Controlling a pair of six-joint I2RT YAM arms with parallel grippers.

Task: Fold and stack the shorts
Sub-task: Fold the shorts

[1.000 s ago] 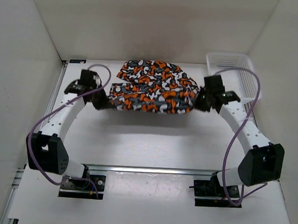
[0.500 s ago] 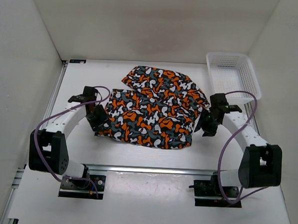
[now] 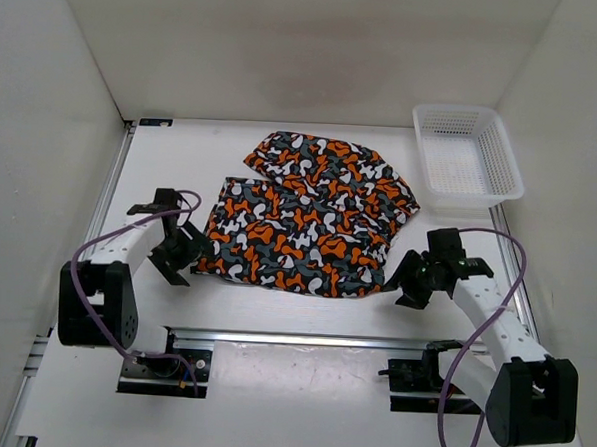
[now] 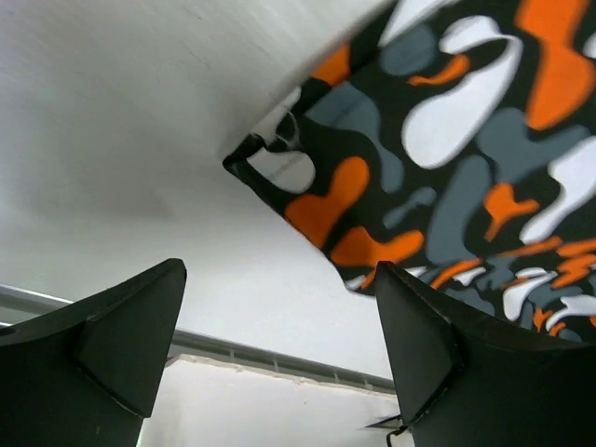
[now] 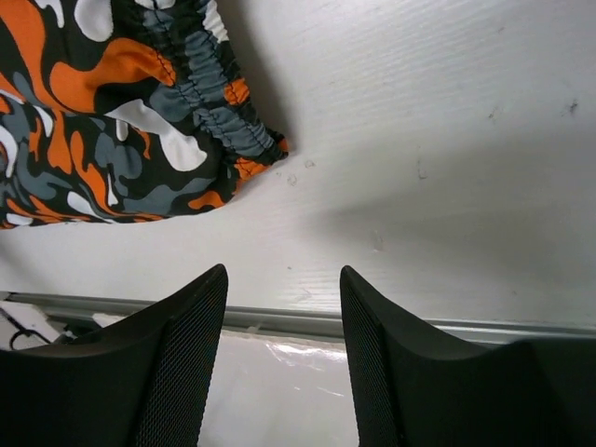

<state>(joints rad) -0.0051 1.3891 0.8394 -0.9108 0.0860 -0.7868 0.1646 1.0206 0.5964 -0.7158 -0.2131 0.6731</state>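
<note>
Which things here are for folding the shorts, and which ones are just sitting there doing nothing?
For the job:
- the shorts, lying on the table
- the left gripper, open, beside the shorts
- the right gripper, open, beside the shorts

Just lying about:
- the white mesh basket, in the far right corner

Overhead camera looks steeply down, shorts point(image 3: 308, 224) central. Wrist cameras sit close by the shorts' near corners, shared with overhead.
</note>
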